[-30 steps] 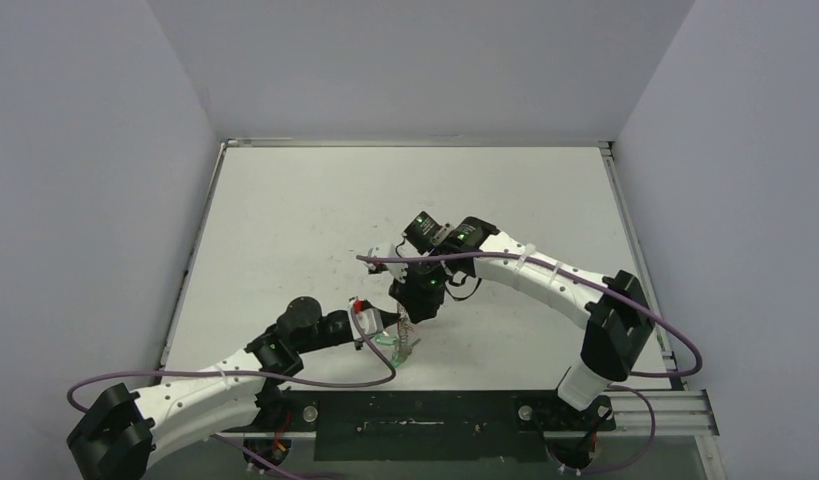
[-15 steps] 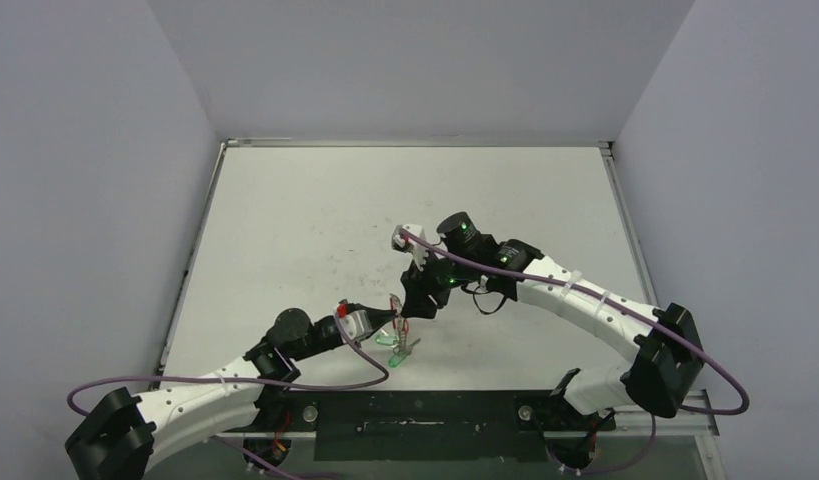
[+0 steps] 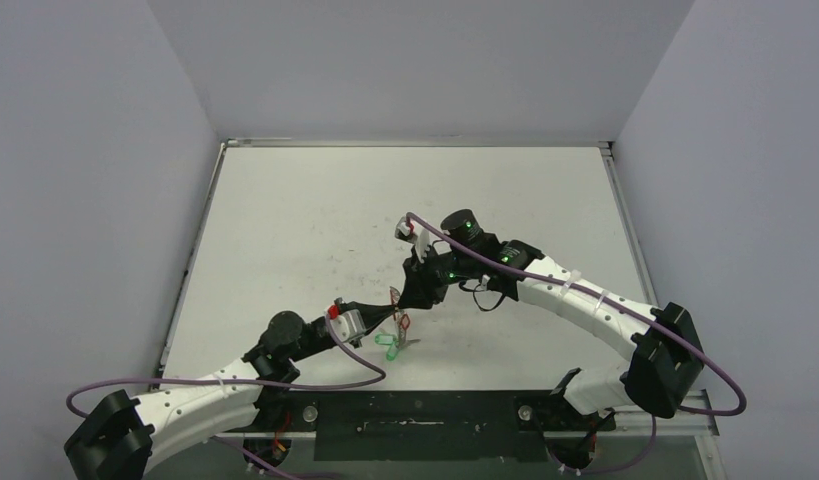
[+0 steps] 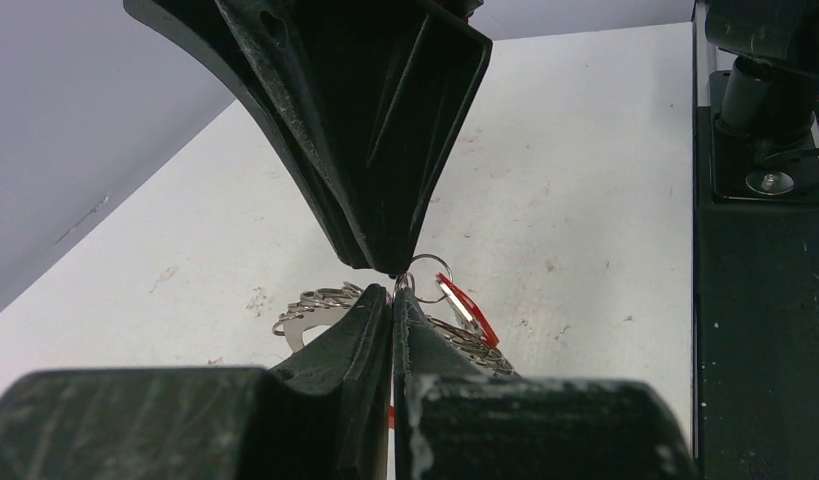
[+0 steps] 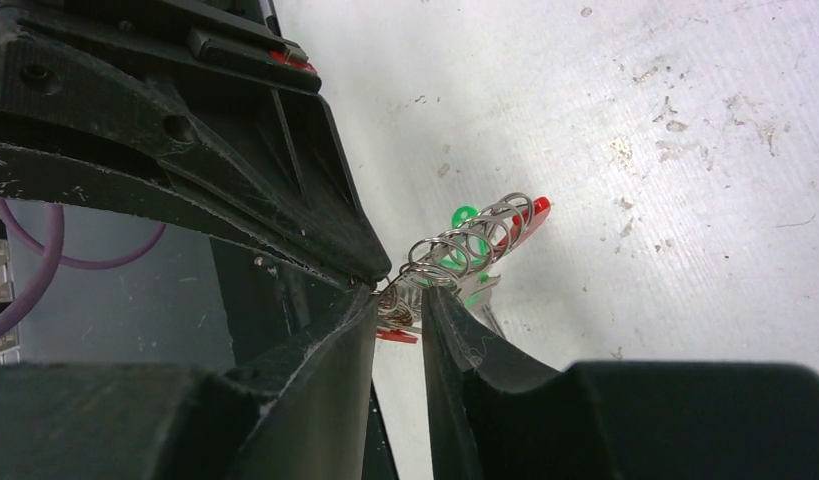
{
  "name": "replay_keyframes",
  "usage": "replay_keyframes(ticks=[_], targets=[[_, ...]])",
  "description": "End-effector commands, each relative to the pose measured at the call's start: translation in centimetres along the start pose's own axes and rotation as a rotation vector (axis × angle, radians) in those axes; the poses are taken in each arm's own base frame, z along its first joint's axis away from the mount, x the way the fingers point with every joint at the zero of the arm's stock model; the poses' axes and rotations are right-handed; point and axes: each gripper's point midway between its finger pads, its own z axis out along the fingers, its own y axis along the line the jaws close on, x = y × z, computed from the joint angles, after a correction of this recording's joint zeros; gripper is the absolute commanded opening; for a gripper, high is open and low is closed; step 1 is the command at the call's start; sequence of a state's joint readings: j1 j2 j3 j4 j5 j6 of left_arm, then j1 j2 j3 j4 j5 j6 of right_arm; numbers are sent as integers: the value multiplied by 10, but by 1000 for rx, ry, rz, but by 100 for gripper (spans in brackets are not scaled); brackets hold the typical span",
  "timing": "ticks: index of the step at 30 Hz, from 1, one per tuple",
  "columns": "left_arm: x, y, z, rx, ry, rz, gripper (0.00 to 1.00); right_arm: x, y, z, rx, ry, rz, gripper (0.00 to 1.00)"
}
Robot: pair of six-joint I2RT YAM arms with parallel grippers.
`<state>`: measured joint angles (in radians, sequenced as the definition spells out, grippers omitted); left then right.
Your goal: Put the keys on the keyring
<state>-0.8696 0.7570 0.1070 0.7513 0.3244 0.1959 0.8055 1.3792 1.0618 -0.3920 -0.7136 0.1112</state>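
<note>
The keyring [image 3: 401,322] stands near the table's front middle, between both grippers. My left gripper [image 3: 385,312] is shut on it from the left. In the left wrist view [image 4: 393,292] a red sliver shows between the pads, and silvery loops [image 4: 315,305] fan out to both sides. A red-tagged key [image 4: 465,308] hangs on a small ring at the right. My right gripper [image 3: 412,297] comes down from above. Its fingers stand a narrow gap apart [image 5: 400,300] with silvery loops [image 5: 470,240] loose between the tips. Green-tagged keys [image 3: 386,341] hang low by the ring and also show in the right wrist view [image 5: 463,216].
The white table [image 3: 305,220] has walls on three sides. A black strip [image 3: 415,415] with the arm mounts runs along the front edge, just in front of the keyring. The right arm's base [image 4: 765,100] shows in the left wrist view.
The right arm has stretched out, its elbow swinging right, and its gripper now reaches the ring from the upper right. The left gripper and ring have shifted slightly up.
</note>
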Motion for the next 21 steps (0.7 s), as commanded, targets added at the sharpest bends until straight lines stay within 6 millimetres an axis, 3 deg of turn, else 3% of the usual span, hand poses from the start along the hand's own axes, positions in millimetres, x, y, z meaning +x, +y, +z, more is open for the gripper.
replay_keyframes(ticks=[1,18,21], targets=[[-24,6,2,-24,-84,26,0,-11,6,-1,-37,-41,-9,27],[-23,8,1,-31,-71,33,0,-2,13,-5,-61,-41,24,29],[-23,8,2,-29,-69,35,0,-3,14,-7,-61,-51,27,35]])
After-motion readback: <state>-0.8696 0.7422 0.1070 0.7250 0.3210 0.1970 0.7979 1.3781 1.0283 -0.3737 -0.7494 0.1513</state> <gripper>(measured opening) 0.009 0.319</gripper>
